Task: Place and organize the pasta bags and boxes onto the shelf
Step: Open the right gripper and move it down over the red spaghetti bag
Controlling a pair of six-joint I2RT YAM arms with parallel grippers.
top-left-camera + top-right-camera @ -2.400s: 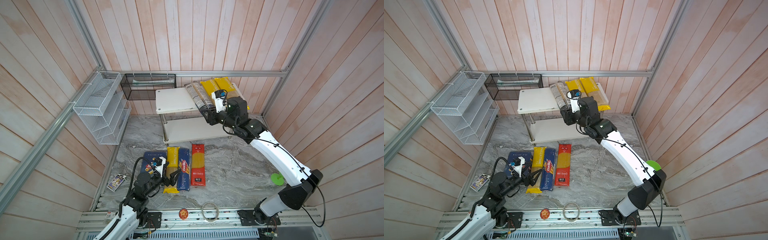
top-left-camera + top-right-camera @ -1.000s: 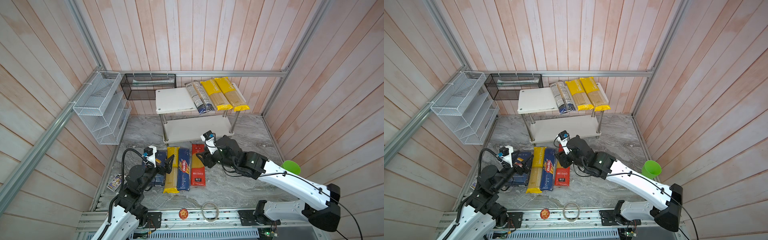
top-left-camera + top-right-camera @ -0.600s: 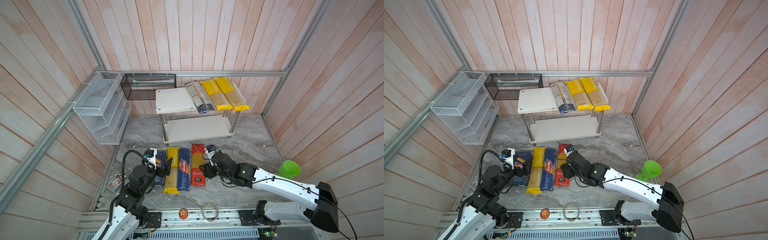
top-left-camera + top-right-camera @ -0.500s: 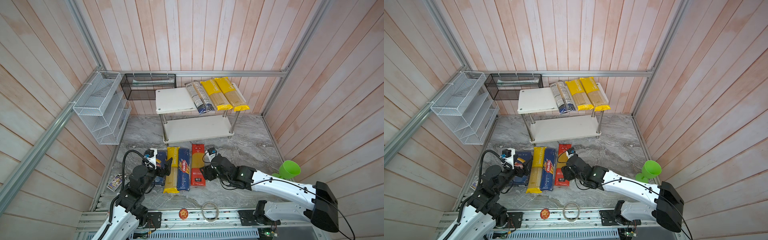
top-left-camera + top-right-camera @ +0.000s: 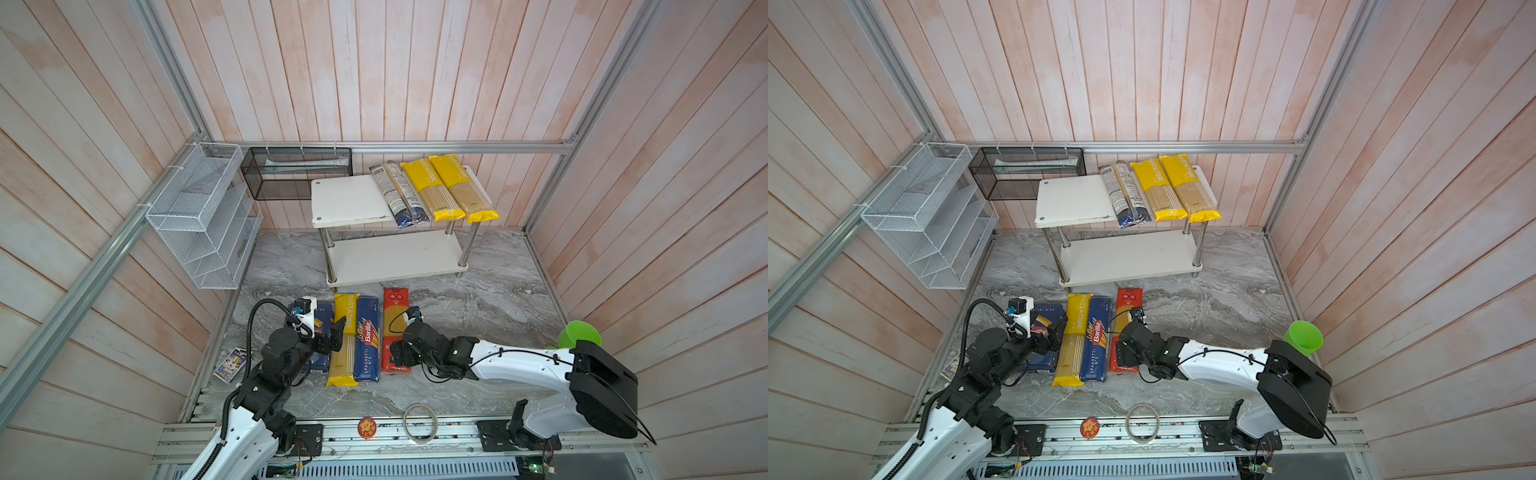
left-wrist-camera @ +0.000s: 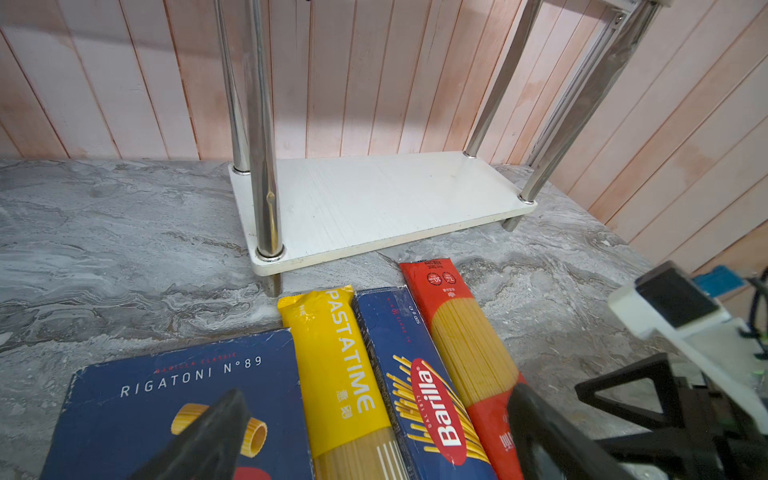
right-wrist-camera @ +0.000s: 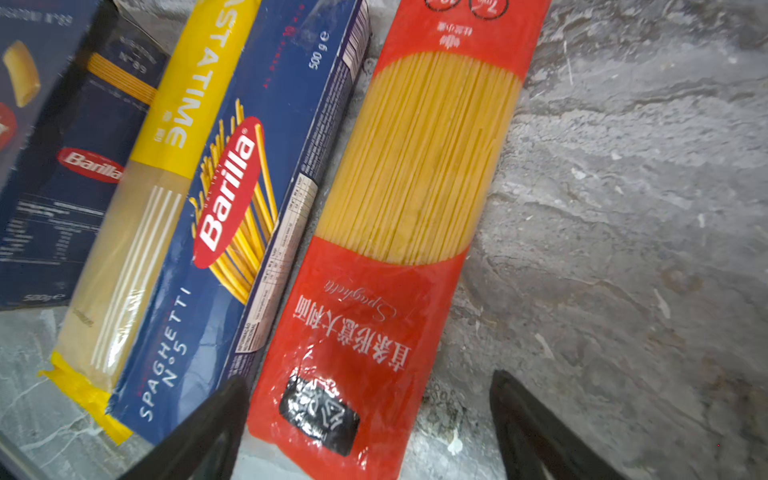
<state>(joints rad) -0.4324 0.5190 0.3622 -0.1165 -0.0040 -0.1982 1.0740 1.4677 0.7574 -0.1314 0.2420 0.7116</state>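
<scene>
Just changed: the right gripper (image 7: 368, 378), up at the shelf's (image 5: 349, 199) top board moments ago, has dropped to the near end of the red bag (image 5: 395, 320) on the desk (image 5: 478, 307). Its fingers (image 7: 199, 436) have spread wide, one on either side of the bag, gripping nothing.
Left side: the left gripper (image 6: 378, 392) has edged over the row on the desk, fingers wide apart and empty.
Meaning: the red bag looks like the next pick.
Shelved: the clear bag (image 5: 399, 195) and two yellow bags (image 5: 432, 191) (image 5: 463, 187) lie side by side on the right of the top board. The lower board is bare.
On the desk: from the left, the rigatoni box (image 6: 166, 395), the third yellow bag (image 5: 344, 336), the spaghetti box (image 5: 368, 340) and the red bag.
In the way: the spaghetti box lies just beside the red bag, leaving one finger little room.
Around: wire-mesh rack (image 5: 199, 216), black basket (image 5: 297, 172), green cup (image 5: 579, 334), card packet (image 5: 230, 365) and tape ring (image 5: 419, 424), all well apart.
</scene>
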